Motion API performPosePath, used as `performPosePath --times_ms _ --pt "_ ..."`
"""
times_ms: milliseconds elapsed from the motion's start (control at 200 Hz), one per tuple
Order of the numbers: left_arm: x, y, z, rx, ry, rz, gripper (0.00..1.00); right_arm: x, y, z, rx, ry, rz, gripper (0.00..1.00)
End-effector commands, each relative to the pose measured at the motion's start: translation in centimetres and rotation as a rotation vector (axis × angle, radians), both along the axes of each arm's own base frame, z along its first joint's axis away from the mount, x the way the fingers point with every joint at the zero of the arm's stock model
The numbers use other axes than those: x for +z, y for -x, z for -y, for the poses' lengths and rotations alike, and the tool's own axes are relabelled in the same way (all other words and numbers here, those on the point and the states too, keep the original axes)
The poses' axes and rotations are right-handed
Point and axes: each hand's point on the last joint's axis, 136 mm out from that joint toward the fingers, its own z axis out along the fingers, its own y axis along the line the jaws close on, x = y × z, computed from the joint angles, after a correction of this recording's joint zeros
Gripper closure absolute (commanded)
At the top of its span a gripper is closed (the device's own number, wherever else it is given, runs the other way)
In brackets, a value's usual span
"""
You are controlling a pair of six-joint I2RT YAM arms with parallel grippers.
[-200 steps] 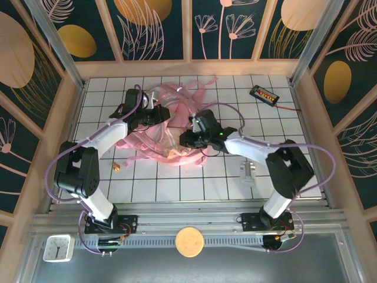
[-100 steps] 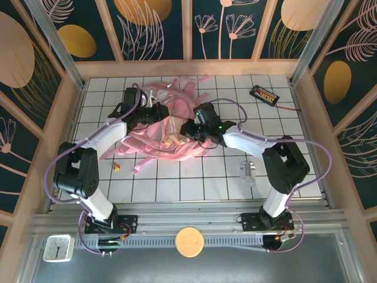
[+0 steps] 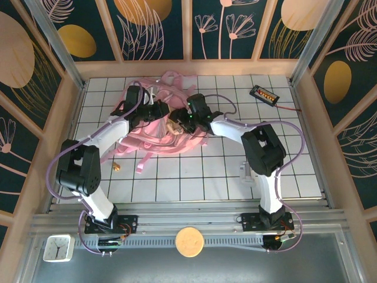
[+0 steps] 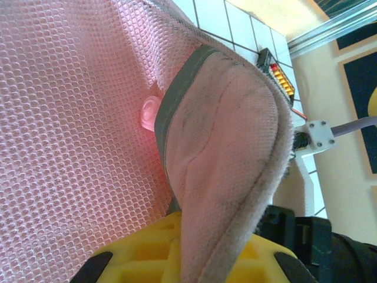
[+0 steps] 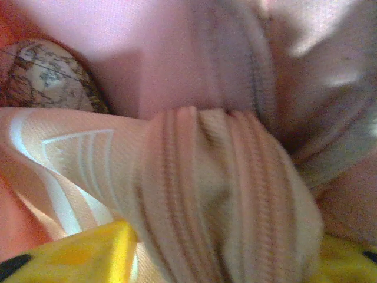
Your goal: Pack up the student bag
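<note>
The tiled worktop (image 3: 194, 177) carries the student bag (image 3: 147, 134) at its far left-centre, a crumpled heap of pink mesh and grey-edged padding. Both arms hide the bag's opening. The left pincer (image 3: 159, 111) is pressed together on a padded flap. The right pincer (image 3: 178, 122) stands spread around a blurred beige zipped pouch (image 5: 224, 194). A black box (image 3: 264, 94) lies well apart.
</note>
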Motion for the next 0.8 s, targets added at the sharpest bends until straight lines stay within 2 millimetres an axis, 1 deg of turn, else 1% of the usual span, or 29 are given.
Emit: performPosePath --times_ms 0,55,115,200,275,355,410,420,435,495,565,590,631,716,796 --pt "-2.2 4.9 4.5 -0.207 0.013 -0.153 1.0 3.8 -2.5 0.5 -0.01 0.001 0.162 0.01" --pt "-3.7 4.8 3.7 -0.183 -0.038 -0.173 1.0 3.8 -1.7 1.8 0.004 0.059 0.155 0.01" --pt "-4.6 4.6 2.7 -0.154 -0.066 -0.19 1.0 3.9 -0.8 3.4 0.018 0.111 0.143 0.01" --pt "-5.4 4.2 1.6 -0.119 -0.074 -0.205 1.0 4.2 0.4 5.3 0.043 0.136 0.122 0.01" --pt "-5.6 3.8 1.2 -0.111 -0.077 -0.208 1.0 4.9 1.2 6.6 0.058 0.141 0.124 0.01" --pt "-5.4 3.5 1.1 -0.113 -0.08 -0.206 1.0 6.1 1.9 6.9 0.095 0.124 0.142 0.01" --pt "-5.2 3.4 1.2 -0.115 -0.078 -0.205 1.0 7.3 2.3 6.4 0.142 0.107 0.172 0.01" --pt "-5.2 3.3 1.2 -0.116 -0.076 -0.204 1.0 7.4 1.7 7.2 0.129 0.106 0.173 0.01" --pt "-5.0 3.3 1.2 -0.116 -0.073 -0.203 1.0 7.6 1.5 7.3 0.134 0.102 0.175 0.01" --pt "-4.8 3.2 1.4 -0.12 -0.066 -0.2 1.0 7.7 1.7 7.0 0.189 0.076 0.162 0.01" --pt "-4.3 3.0 1.6 -0.124 -0.056 -0.194 1.0 6.8 1.9 6.7 0.232 0.069 0.132 0.01" --pt "-4.0 3.0 1.6 -0.126 -0.054 -0.192 1.0 6.3 2.0 6.7 0.241 0.067 0.12 0.04" --pt "-3.7 3.0 1.7 -0.128 -0.053 -0.188 1.0 5.7 2.1 6.4 0.258 0.057 0.102 0.13" --pt "-3.0 3.1 1.8 -0.134 -0.047 -0.182 1.0 4.3 2.2 6.2 0.28 0.057 0.076 0.28" --pt "-2.7 3.2 1.8 -0.138 -0.045 -0.179 1.0 2.6 2.2 6.1 0.299 0.076 0.046 0.39"
